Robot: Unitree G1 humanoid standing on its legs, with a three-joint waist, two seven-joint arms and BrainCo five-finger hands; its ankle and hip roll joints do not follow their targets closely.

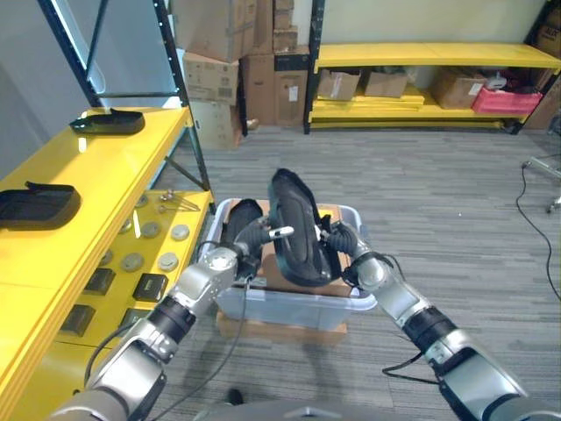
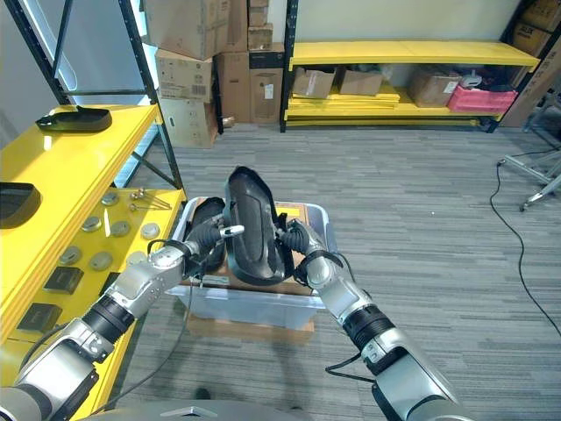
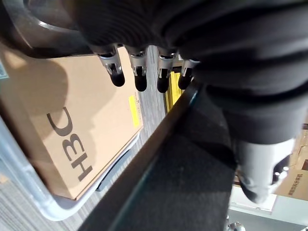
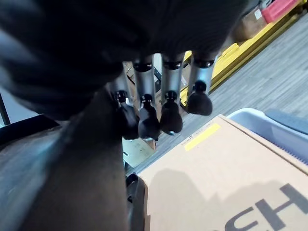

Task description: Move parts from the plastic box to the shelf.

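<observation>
- A large black curved plastic part (image 1: 294,230) is held up on edge above the translucent grey plastic box (image 1: 289,307), clear of the box's rim, between the two hands.
- The left hand (image 1: 254,235) is against the part's left side; in the left wrist view its fingers (image 3: 139,72) reach straight past the part's edge and its thumb (image 3: 260,168) lies on the near face, but the hand is still open.
- The right hand (image 1: 337,241) is pressed to the part's right side; in the right wrist view its fingers (image 4: 159,113) are closed at the part's edge.
- Inside the box lies a brown cardboard carton (image 3: 72,125), with another black part (image 1: 241,215) at the box's left end.
- The box rests on a flat cardboard carton (image 1: 280,329) on the grey floor.
- To the robot's left stands the yellow shelf (image 1: 105,167), carrying two black tray-like parts (image 1: 110,121) (image 1: 35,206) on its upper level and round metal discs (image 1: 162,246) lower down.
</observation>
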